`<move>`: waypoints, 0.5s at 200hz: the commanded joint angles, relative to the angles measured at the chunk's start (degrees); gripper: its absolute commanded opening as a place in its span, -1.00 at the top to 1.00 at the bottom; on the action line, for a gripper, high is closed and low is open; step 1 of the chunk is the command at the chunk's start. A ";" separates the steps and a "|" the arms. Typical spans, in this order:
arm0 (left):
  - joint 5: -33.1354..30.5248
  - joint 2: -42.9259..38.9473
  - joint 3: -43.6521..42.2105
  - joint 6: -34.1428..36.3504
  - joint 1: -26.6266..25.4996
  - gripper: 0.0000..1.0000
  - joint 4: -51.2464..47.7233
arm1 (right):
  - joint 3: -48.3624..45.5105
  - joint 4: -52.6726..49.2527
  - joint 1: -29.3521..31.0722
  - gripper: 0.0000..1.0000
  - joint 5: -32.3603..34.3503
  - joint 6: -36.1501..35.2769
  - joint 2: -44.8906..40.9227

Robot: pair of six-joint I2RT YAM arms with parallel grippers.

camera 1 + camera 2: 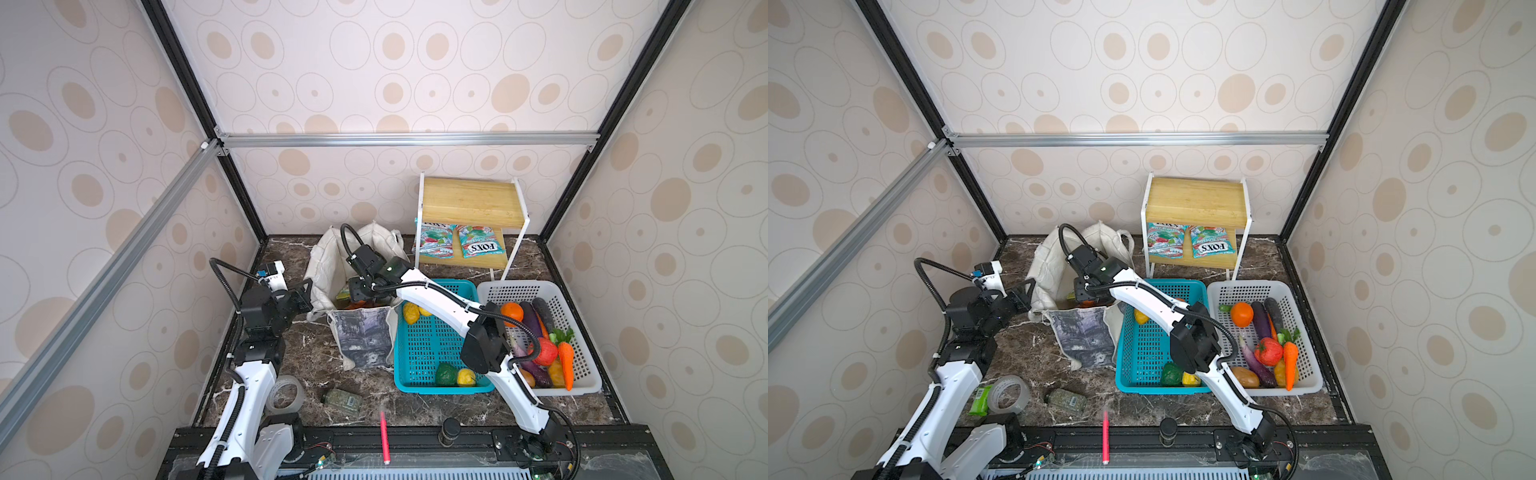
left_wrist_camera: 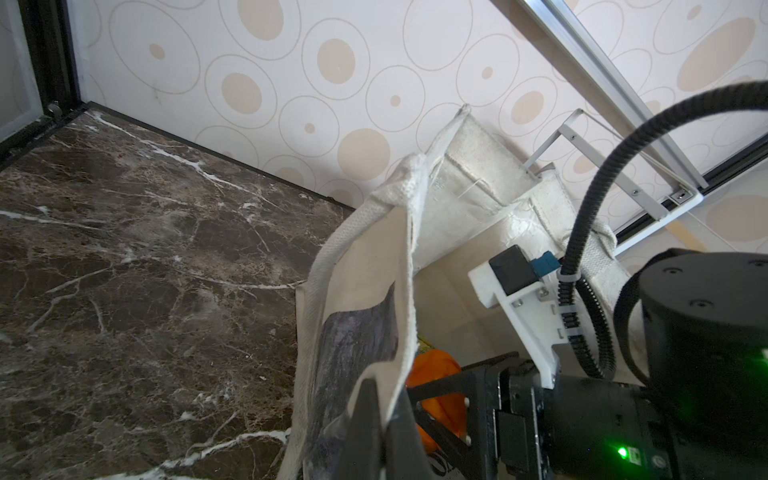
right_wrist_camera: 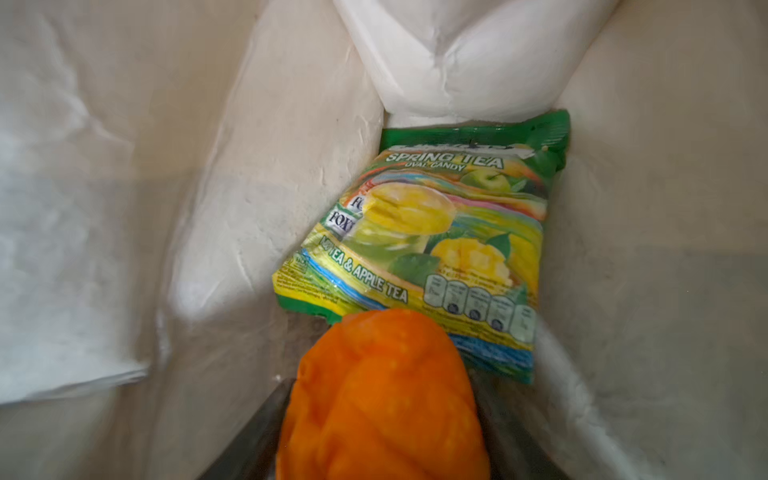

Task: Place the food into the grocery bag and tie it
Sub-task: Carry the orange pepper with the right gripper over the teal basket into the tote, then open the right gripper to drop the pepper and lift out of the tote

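The grocery bag [image 1: 365,336] [image 1: 1086,332] stands open left of the teal basket. My left gripper [image 1: 305,295] [image 2: 384,419] is shut on the bag's rim [image 2: 357,266], pinching the canvas edge. My right gripper [image 1: 358,297] [image 1: 1082,296] [image 3: 380,378] reaches down inside the bag, with a small orange pumpkin [image 3: 382,399] [image 2: 436,365] between its fingers, which touch it on both sides. A green snack packet [image 3: 419,232] lies on the bag's floor just beyond the pumpkin. A yellow fruit [image 1: 410,312] lies in the teal basket.
The teal basket [image 1: 432,345] also holds a green item [image 1: 446,374] and another yellow fruit [image 1: 466,377]. A white basket [image 1: 490,291] of toy vegetables sits right of it. Two packets [image 1: 480,245] lie on a small shelf behind. Tape roll [image 1: 284,392], bottle [image 1: 343,401] and pink pen [image 1: 384,436] lie near the front.
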 commanded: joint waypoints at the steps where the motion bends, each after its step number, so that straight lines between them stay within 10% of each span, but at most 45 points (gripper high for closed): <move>1: 1.16 0.00 0.09 -0.36 0.45 1.00 1.59 | 0.07 -5.49 0.27 -0.41 1.89 -0.50 0.97; 37: 1.17 0.34 0.08 -0.50 0.45 1.00 1.61 | 6.59 -9.34 3.18 -1.00 8.25 -4.57 -3.15; 100: 1.13 0.59 0.08 -0.31 0.40 1.00 1.55 | 5.27 -13.86 8.43 -0.99 20.36 -8.23 -20.26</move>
